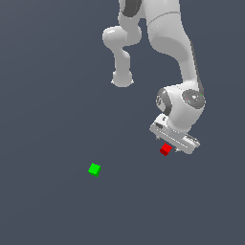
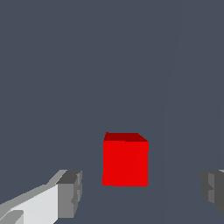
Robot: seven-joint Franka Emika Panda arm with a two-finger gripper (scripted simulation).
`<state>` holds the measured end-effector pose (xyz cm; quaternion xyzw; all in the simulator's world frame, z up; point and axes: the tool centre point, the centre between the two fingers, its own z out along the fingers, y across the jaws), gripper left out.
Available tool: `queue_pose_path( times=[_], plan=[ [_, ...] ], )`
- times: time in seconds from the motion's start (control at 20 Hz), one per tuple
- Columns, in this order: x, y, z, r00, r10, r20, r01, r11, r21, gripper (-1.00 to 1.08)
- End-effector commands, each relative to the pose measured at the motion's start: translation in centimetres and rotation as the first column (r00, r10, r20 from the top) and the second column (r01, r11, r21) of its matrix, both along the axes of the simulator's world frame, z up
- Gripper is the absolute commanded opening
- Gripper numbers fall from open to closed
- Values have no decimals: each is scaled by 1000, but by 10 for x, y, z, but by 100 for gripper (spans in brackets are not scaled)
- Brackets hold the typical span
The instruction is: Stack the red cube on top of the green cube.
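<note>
Gripper [image 2: 140, 192] low, spread, seemingly straddling the red cube [image 2: 125, 162].

The red cube [image 2: 125, 162] looks like a plain, smooth solid with no texture or markings; its faces are flat and matt, a side one shaded a darker red. The green cube [image 1: 94, 169] has the same uniform, unmarked finish, though it is too small in the exterior view to judge finer detail. The Panda arm [image 1: 168, 33] has a smooth white shell with a soft sheen, like moulded plastic, and darker grey bands at its joints. The gripper [image 2: 140, 192] body is white and smooth, and its fingertips [image 2: 70, 194] are dull grey and faceted. The floor [image 1: 48, 95] is an even, matt slate-grey.
</note>
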<state>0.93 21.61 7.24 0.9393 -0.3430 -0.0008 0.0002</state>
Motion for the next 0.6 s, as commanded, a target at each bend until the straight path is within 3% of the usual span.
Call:
queue_pose_path(
  times=[0.0, 0.55],
  plan=[
    [3, 4, -2, 1000, -17, 1, 17, 1000, 0, 100],
    [4, 6, -11, 1000, -23, 1, 23, 1000, 0, 100]
  ],
)
